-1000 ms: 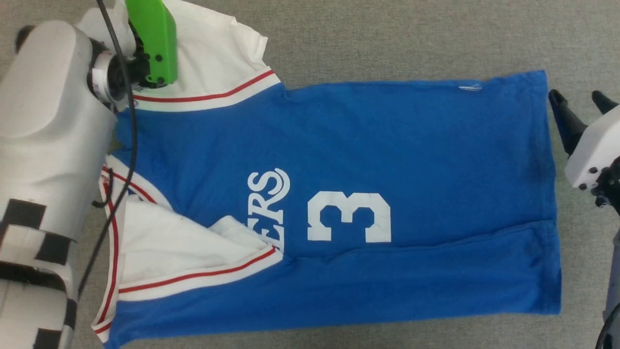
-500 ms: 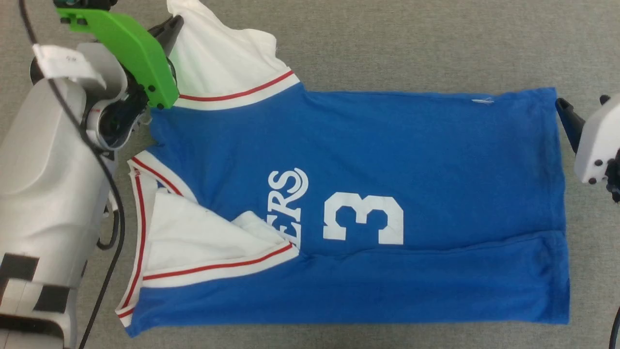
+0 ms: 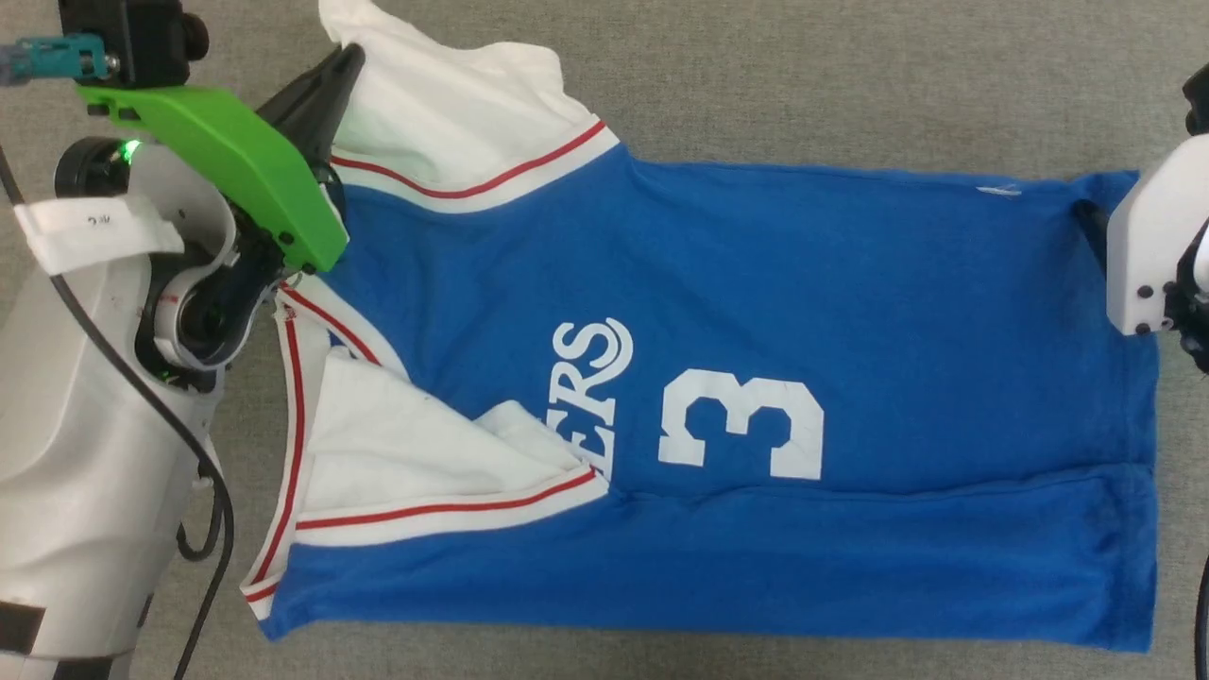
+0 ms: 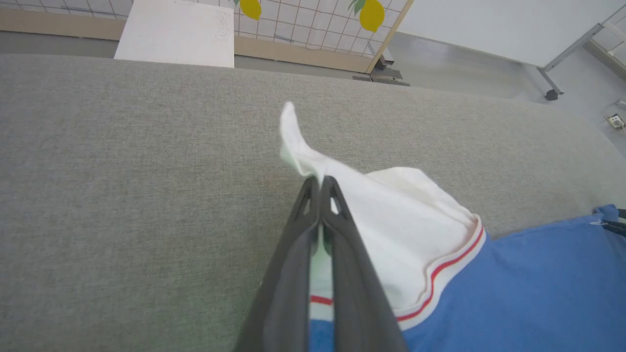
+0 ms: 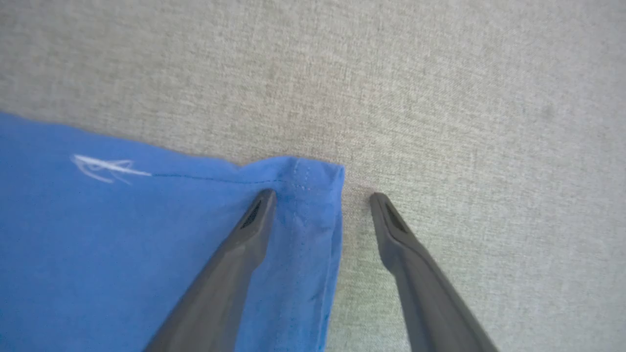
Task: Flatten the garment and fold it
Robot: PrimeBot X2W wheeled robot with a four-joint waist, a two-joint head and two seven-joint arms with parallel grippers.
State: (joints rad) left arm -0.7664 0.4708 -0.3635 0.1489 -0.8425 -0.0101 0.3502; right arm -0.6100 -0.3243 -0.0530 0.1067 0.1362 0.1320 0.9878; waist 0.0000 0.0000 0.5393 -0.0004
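A: Whereabouts of the garment [image 3: 756, 312]?

B: Spread chest-up across a grey, cloth-covered surface [image 3: 850, 76], collar end toward the robot's left, hem toward its right. From the head view, the whole layout: royal blue body, white lettering ending "ERS", a white 3. Near white sleeve folded in over the chest, covering the start of the lettering. A long crease along the near side.

A: And the far sleeve?

B: Raised off the surface, pinched in the left tool [image 3: 348, 59]. Dark fingers pressed together on the white cloth, just above the red-and-white trim. A bright green bracket [image 3: 227, 161] right behind them on the arm.

A: Anything extra from the left wrist view?

B: The grip up close: a sliver of white cloth and red stripe sandwiched between the two fingers, a peak of sleeve poking up past the fingertips. Beyond the surface's far edge, a pale floor [image 4: 464, 63], a white panel [image 4: 176, 32] and a gridded screen [image 4: 313, 22] printed with yellow lemons.

A: State of the right tool [image 5: 324, 195]?

B: Spread wide, nothing held. In the head view, mostly a white housing [image 3: 1143, 246] at the far hem corner, fingers largely hidden beneath it. From the right wrist view, the detail: one finger over the blue hem corner, the other over bare grey surface just beside it, the hem edge between the two. Actual contact with cloth or surface: impossible to tell.
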